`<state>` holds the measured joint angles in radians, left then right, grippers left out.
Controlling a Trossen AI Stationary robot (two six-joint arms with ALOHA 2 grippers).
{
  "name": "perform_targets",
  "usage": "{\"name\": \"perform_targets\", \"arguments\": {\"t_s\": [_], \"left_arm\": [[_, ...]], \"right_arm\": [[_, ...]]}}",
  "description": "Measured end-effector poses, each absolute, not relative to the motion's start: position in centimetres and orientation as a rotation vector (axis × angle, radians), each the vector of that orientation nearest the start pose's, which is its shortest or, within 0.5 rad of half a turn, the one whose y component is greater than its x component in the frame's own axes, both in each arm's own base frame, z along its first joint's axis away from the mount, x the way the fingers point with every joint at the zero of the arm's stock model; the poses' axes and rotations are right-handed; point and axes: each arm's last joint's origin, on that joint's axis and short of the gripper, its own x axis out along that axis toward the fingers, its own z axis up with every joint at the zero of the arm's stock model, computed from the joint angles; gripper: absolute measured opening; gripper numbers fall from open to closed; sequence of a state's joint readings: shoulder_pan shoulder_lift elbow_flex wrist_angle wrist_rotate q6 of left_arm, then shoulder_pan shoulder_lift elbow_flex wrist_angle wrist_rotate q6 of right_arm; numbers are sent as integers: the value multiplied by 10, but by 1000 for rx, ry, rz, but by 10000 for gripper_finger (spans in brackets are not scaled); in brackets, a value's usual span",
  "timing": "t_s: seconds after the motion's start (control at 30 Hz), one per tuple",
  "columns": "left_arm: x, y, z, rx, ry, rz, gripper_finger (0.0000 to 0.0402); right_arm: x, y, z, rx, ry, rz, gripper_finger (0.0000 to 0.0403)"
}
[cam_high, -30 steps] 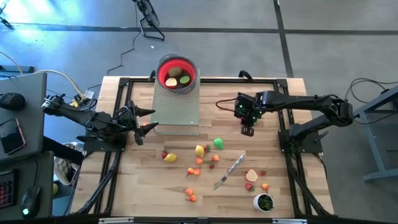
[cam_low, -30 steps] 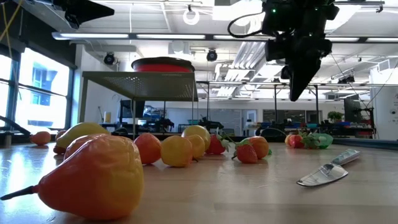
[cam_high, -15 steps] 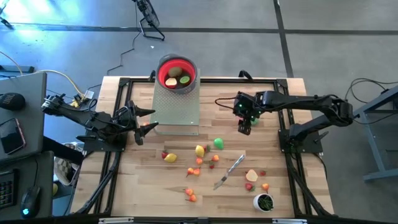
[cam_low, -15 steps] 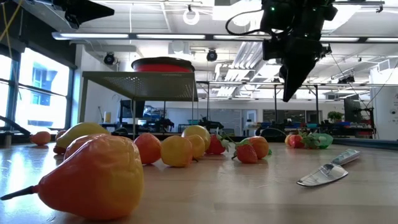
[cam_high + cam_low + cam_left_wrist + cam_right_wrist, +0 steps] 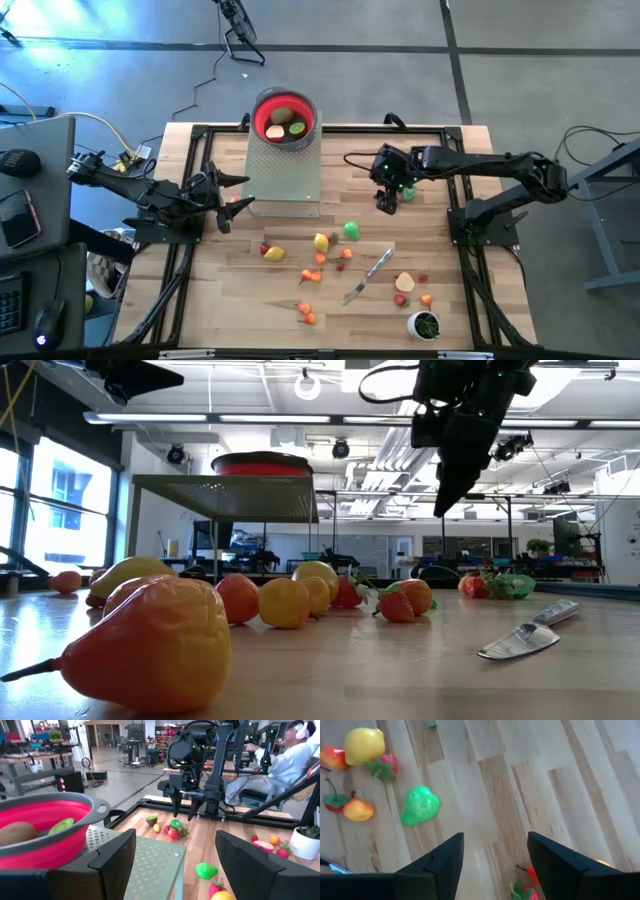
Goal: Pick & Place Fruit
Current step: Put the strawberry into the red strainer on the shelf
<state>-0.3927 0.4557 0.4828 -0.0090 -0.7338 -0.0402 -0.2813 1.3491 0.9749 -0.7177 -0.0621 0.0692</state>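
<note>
Hovering above the tabletop [image 5: 440, 300], your right pincer [image 5: 385, 203] is open and empty; the left pincer [image 5: 172, 865] waits open beside the red bowl [image 5: 284, 118]. The fruit [image 5: 351, 231] lies scattered just below the right pincer: probably light, hard, slippery; grip the green piece across its middle.

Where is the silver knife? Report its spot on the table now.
In the high view the silver knife lies flat right of centre, diagonal between the green fruit and the tan fruit.

Bright ceiling lights [image 5: 305, 382] flood the room evenly, and shadows are faint. The near pear [image 5: 150, 645] looms soft and out of focus. The right wrist view is motion-blurred.
</note>
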Motion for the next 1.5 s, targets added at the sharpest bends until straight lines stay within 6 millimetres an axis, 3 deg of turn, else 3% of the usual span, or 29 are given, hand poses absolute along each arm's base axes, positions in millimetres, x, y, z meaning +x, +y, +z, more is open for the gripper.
{"name": "perform_targets", "arguments": {"t_s": [0.2,0.57,0.73,0.87,1.0,1.2,1.5], "left_arm": [[114,-26,289,-45,-28,340,267],[114,-26,288,-43,-25,339,267],[114,-26,288,-14,-22,340,267],[114,-26,288,-9,-19,340,267],[114,-26,287,-3,-11,340,267],[114,-26,285,10,11,341,267],[114,-26,284,10,22,341,267]], "right_arm": [[242,-65,239,342,1127,-275,212],[237,-46,235,241,1240,-314,211],[235,-45,235,142,1264,-343,211],[229,-47,233,190,1323,-357,211],[224,-49,223,265,1351,-385,211],[213,-47,199,237,1412,-361,211],[216,-38,187,25,1379,-272,211]]}}
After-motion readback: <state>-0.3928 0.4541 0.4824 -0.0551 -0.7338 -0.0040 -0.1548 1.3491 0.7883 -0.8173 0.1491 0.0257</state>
